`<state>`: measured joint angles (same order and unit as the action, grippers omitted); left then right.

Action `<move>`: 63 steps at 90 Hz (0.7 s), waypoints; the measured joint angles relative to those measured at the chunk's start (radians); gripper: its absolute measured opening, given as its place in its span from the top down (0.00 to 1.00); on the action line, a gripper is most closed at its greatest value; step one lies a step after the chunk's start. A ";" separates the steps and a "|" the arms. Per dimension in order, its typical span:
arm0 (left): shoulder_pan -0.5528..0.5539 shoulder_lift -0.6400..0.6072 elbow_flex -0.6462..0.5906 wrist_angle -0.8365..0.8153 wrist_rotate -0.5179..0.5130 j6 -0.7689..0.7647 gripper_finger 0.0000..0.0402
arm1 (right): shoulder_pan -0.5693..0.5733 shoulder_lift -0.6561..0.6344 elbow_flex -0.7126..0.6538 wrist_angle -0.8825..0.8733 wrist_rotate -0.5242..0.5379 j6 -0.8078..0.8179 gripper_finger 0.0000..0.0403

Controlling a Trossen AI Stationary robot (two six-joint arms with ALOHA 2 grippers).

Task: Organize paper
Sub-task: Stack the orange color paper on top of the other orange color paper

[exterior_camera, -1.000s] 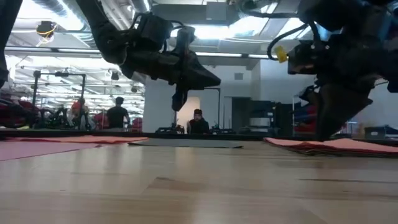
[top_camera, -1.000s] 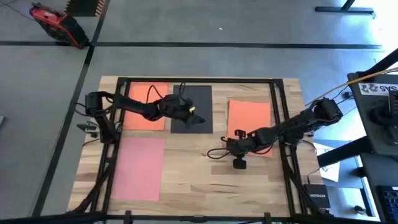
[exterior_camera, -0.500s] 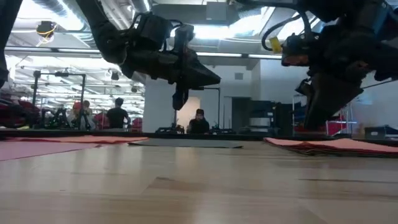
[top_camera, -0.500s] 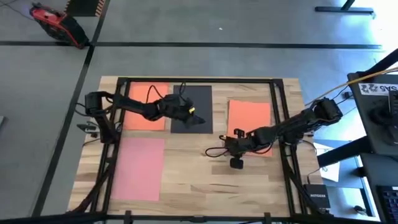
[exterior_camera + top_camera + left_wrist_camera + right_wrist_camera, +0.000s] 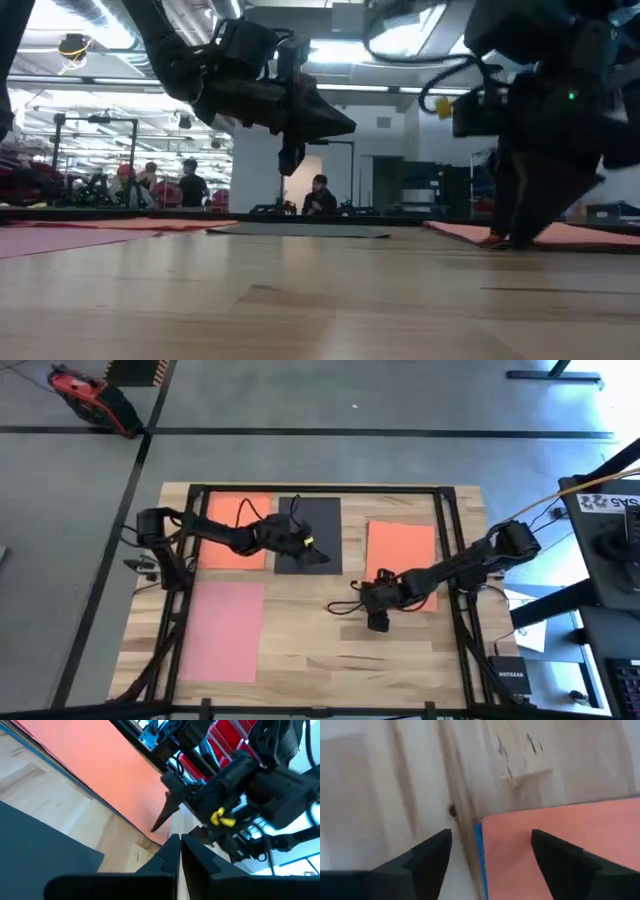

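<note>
Four patches of paper lie flat on the wooden table: an orange sheet (image 5: 237, 532) at the far left, a black sheet (image 5: 310, 520) beside it, a pink sheet (image 5: 225, 630) near left, and an orange sheet (image 5: 402, 548) on the right with a blue sheet's edge (image 5: 479, 855) showing under it. My right gripper (image 5: 490, 851) is open at that stack's near left corner (image 5: 482, 822), one finger over bare wood, the other over the orange sheet. My left gripper (image 5: 322, 554) hangs shut above the black sheet's near right part, clear of it (image 5: 290, 160). My right gripper points down at the orange stack's near left corner (image 5: 497, 238), with its fingertips low at the sheet's level. Whether they touch the paper or the table I cannot tell.
A dark frame (image 5: 320, 488) runs along the table's far edge and down both sides. Bare wood (image 5: 340, 650) lies between the pink sheet and the right stack. A cable (image 5: 345, 606) loops beside my right gripper. People stand in the room beyond the table (image 5: 190, 185).
My right gripper has opened at the corner of the right orange stack and has shifted slightly toward the table's left edge. The stack's corner, which showed raised, layered edges a second ago, now lies flatter.
</note>
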<state>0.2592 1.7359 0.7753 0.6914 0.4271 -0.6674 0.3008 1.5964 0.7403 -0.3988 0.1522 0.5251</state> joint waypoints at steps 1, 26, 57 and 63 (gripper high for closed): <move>0.000 0.000 0.000 0.000 0.000 0.000 1.00 | 0.000 0.001 0.001 0.000 0.001 0.002 0.35; 0.000 0.000 0.000 0.001 0.015 0.002 1.00 | 0.000 -0.002 0.006 -0.006 -0.006 0.052 0.74; 0.000 0.000 0.000 0.001 0.016 0.013 1.00 | 0.000 -0.001 0.085 -0.048 -0.014 0.024 0.98; 0.000 0.000 0.000 0.001 0.022 0.016 1.00 | 0.000 -0.001 0.094 -0.050 -0.027 0.020 0.95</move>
<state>0.2592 1.7355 0.7753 0.6926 0.4495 -0.6518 0.3008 1.5951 0.8347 -0.4486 0.1254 0.5455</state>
